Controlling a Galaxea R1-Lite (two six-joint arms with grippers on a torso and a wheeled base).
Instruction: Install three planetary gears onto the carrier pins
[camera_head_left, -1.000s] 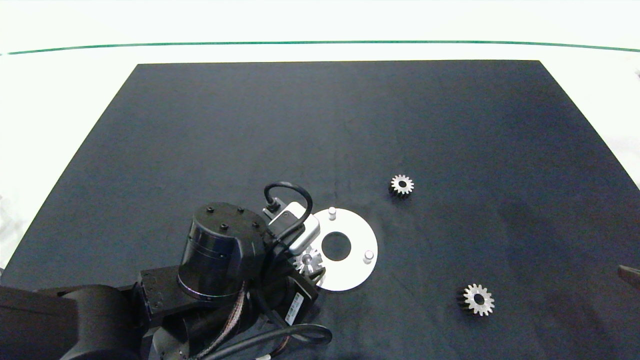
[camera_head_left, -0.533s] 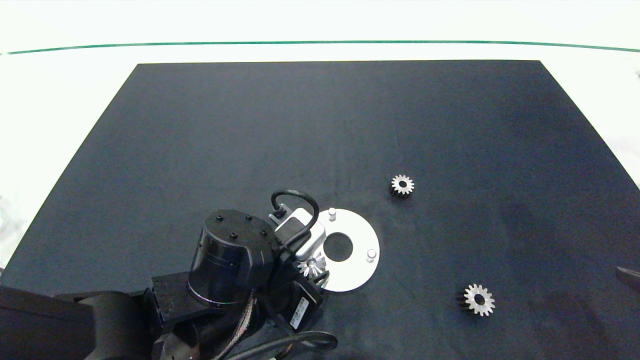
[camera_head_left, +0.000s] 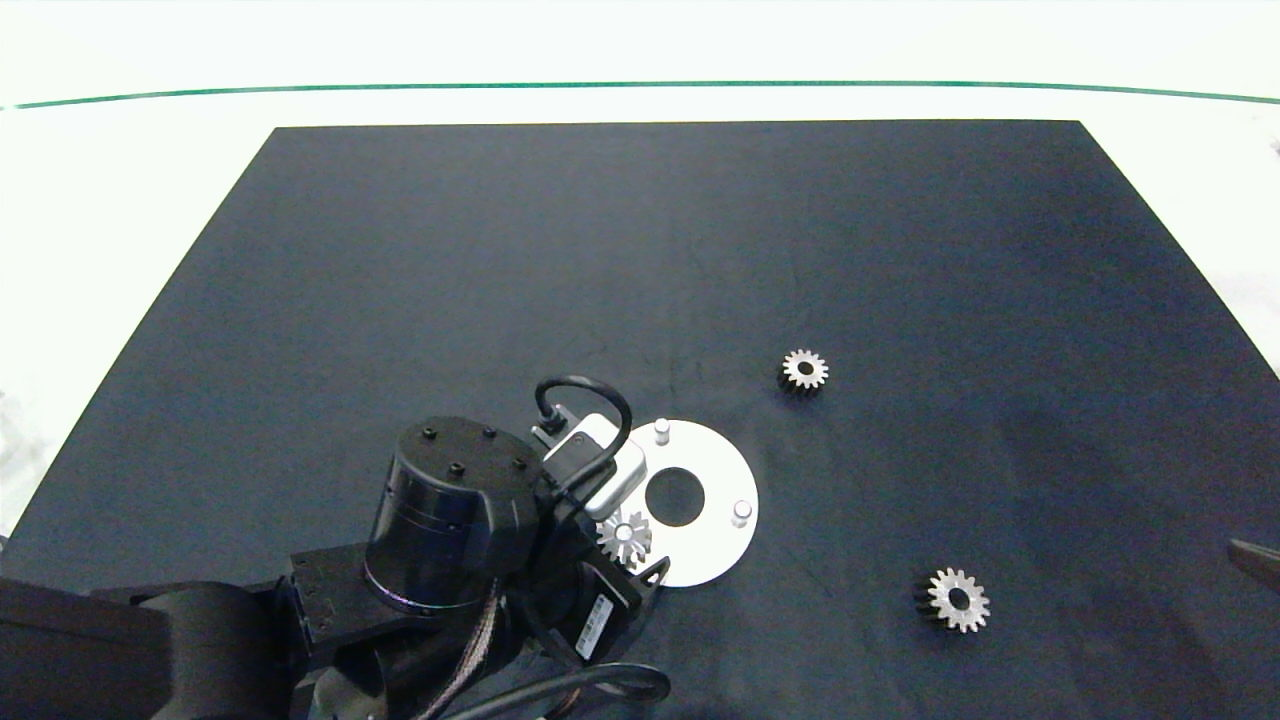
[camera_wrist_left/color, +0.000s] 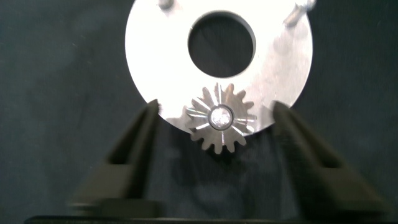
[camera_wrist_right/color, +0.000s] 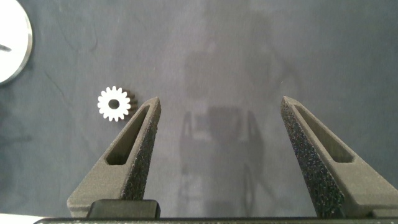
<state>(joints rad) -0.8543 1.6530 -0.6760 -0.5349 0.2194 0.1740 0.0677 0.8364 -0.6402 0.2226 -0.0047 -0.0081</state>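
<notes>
— Seen from overhead: white carrier disc (camera_head_left: 700, 500) on the dark mat (camera_head_left: 640, 250), one planetary gear (camera_head_left: 624, 537) seated at its near-left rim, left arm crowding that same edge. Two bare carrier pins (camera_head_left: 661, 430) elsewhere on the disc. Second gear (camera_head_left: 804, 369) lying beyond the disc to the far right, third gear (camera_head_left: 957, 599) well off to its near right.

— From the left wrist: left gripper (camera_wrist_left/color: 214, 118) spread wide, fingers (camera_wrist_left/color: 140, 140) flanking the seated gear (camera_wrist_left/color: 221, 118) without touching it; pin tip shining in the bore. Fingers partly hidden from above by the arm.

— And the right gripper (camera_wrist_right/color: 217, 118)?

— Parked over bare mat far right of the disc, fingers apart, holding nothing; one loose gear (camera_wrist_right/color: 114, 103) just beside a finger, disc edge (camera_wrist_right/color: 15, 43) at frame corner.
</notes>
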